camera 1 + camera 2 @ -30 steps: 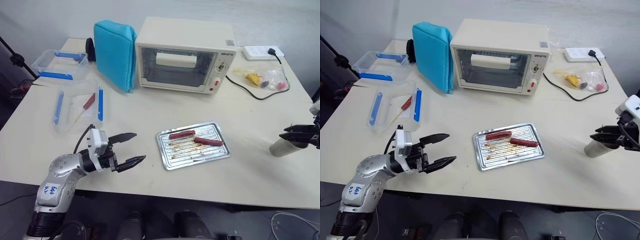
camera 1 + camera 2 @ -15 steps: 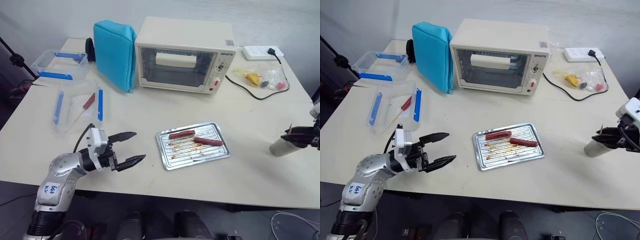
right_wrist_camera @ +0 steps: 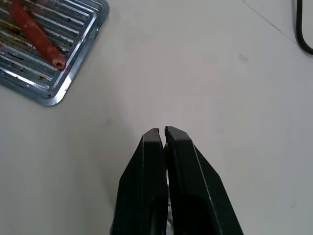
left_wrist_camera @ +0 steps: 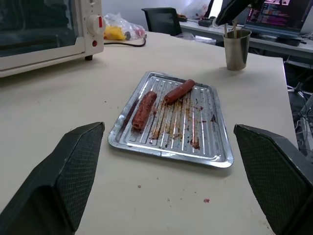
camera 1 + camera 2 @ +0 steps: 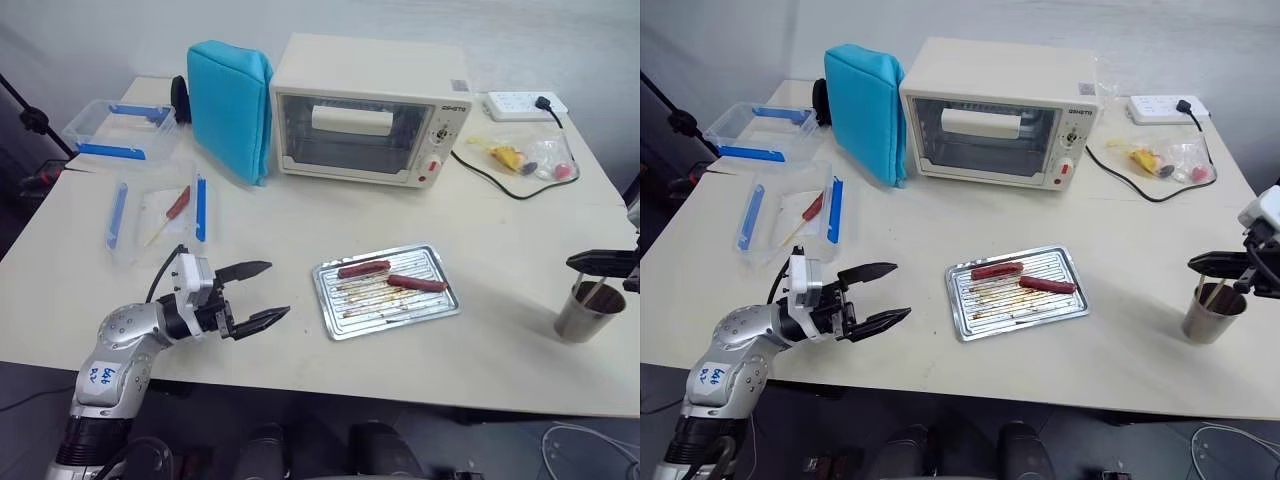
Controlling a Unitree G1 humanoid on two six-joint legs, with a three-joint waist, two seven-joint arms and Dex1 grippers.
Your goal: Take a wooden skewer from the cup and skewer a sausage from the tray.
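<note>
Pale table (image 5: 300, 220) under grey wall; left gripper (image 5: 258, 294) jaws apart; right gripper (image 5: 1205, 264) jaws together.

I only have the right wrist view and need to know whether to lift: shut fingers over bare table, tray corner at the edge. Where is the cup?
Observer: The cup stands upright directly beneath the right gripper, near the table's right edge.
Operator: Did I catch a skewer?
Observer: It looks so. A wooden skewer rises out of the cup to the shut fingertips, though the pinch itself is too small to confirm.
Operator: And the other arm?
Observer: The left gripper hangs open just left of the tray, pointing toward it. Two sausages lie untouched in the tray.
</note>
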